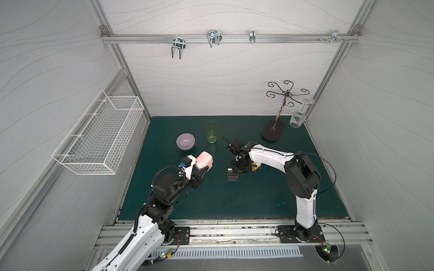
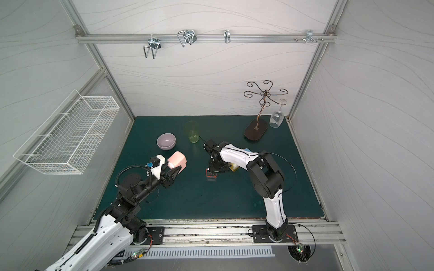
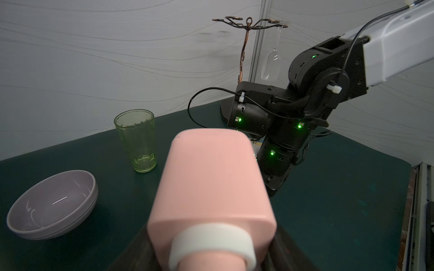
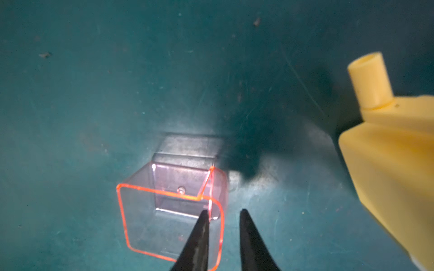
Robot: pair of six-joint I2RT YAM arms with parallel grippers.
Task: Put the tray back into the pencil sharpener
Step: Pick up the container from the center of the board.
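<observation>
The left pincer [image 1: 203, 170] is clamped on the pink pencil sharpener [image 1: 204, 160], held clear of the mat [image 4: 94, 93]. To its right the clear, orange-rimmed tray [image 4: 150, 223] lies on the mat. 1 side wall stands between the 2 parted fingers of the right pincer [image 4: 224, 212], not yet pinched. A yellow piece with a round tube sits just beyond. Grasping, lifting and inserting the tray are all left to do.

White walls [image 1: 211, 77] with faint wavy grey lines stand at the back and both sides. A metal rail [image 1: 234, 37] with hooks [image 1: 177, 48] crosses the back wall, a wire basket [image 1: 101, 140] hangs at the left, and a dark green mat [image 1: 234, 199] covers the floor.
</observation>
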